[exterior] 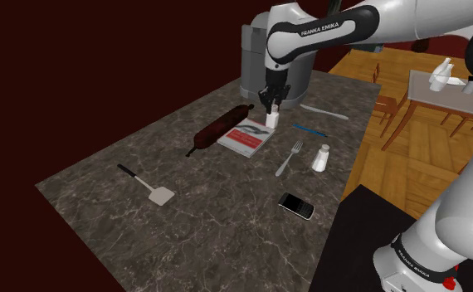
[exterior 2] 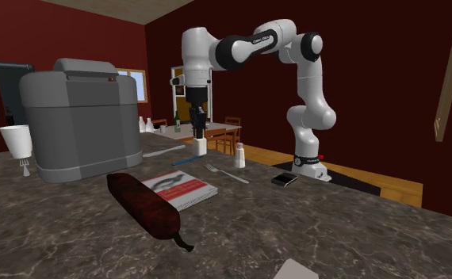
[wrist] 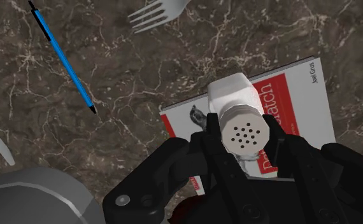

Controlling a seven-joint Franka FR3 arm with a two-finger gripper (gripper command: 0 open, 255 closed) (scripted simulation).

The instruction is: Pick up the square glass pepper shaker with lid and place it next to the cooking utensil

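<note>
Pepper shaker, clasped by tool, over dark marbled counter; red walls.

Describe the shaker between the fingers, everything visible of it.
The shaker has a plain white, square-sided body and a round grey lid pierced with small holes. It stands upright, clasped near its top between the black fingers, at the corner of the red-and-white book. Whether its base touches the counter cannot be told.
</note>
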